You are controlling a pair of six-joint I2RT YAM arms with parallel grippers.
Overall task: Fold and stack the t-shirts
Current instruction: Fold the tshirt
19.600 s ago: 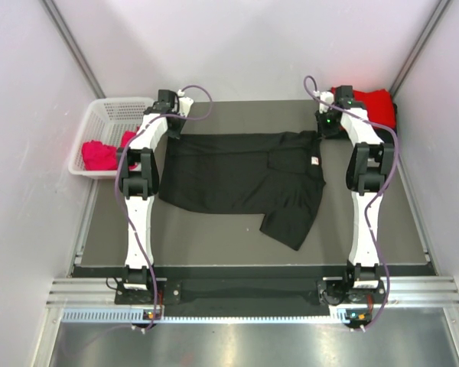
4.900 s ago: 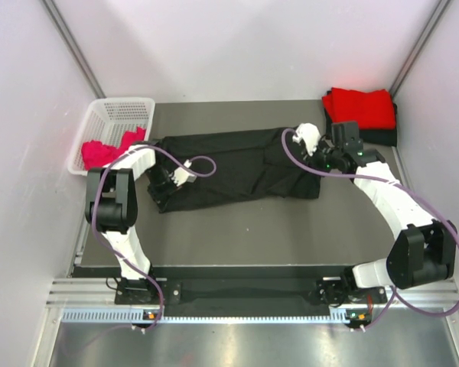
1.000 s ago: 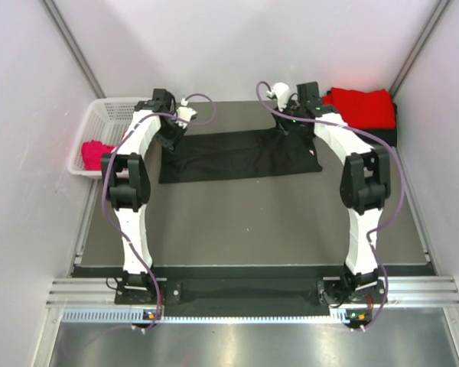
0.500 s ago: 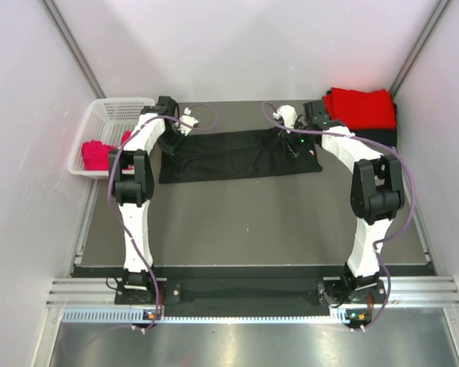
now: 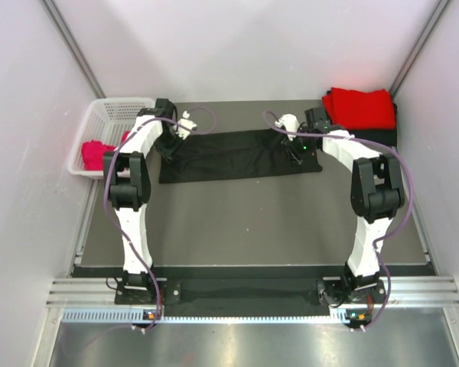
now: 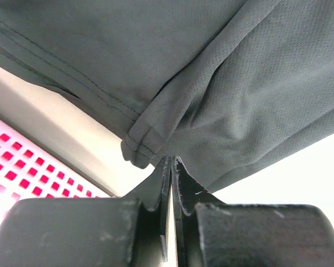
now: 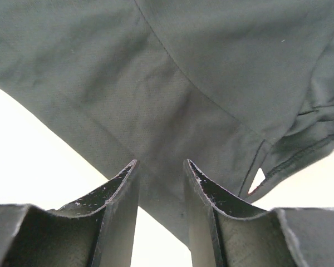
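Observation:
A large black t-shirt lies folded into a long flat band across the far half of the table. My left gripper is at its left end. In the left wrist view the gripper is shut and empty above the black cloth next to a hemmed corner. My right gripper is at the band's right end. In the right wrist view it is open, with the black cloth lying just past and between the fingertips. A folded bright red t-shirt sits at the back right.
The red shirt rests on a folded black one in the back right corner. A white lattice basket stands at the back left with a pink-red shirt in it; its lattice shows in the left wrist view. Walls enclose the table.
Both grippers have risen a little at the shirt's two ends. The right one moved left and towards me. The shirt has been folded into a band.

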